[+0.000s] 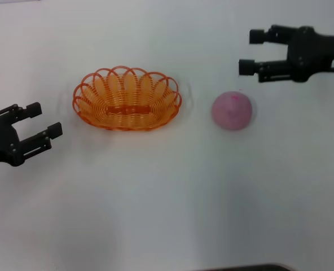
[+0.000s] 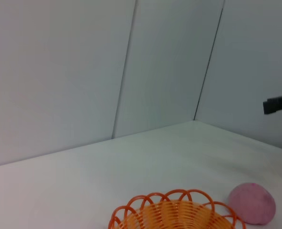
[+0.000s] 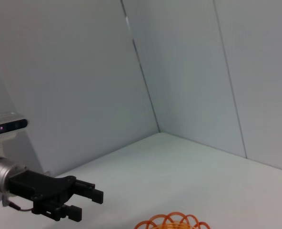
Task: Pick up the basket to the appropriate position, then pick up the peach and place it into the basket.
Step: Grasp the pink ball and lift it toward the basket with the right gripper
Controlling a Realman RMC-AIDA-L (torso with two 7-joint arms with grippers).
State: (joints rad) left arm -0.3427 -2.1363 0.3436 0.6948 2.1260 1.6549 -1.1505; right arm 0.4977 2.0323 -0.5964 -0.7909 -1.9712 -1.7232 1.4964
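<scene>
The oval orange wire basket sits empty on the white table, left of centre. It also shows in the left wrist view and its rim in the right wrist view. The round pink peach rests on the table to the basket's right, apart from it; it also shows in the left wrist view. My left gripper is open and empty, to the left of the basket. It shows far off in the right wrist view. My right gripper is open and empty, behind and right of the peach.
The white table spreads wide in front of the basket and peach. Grey wall panels stand behind the table's far edge.
</scene>
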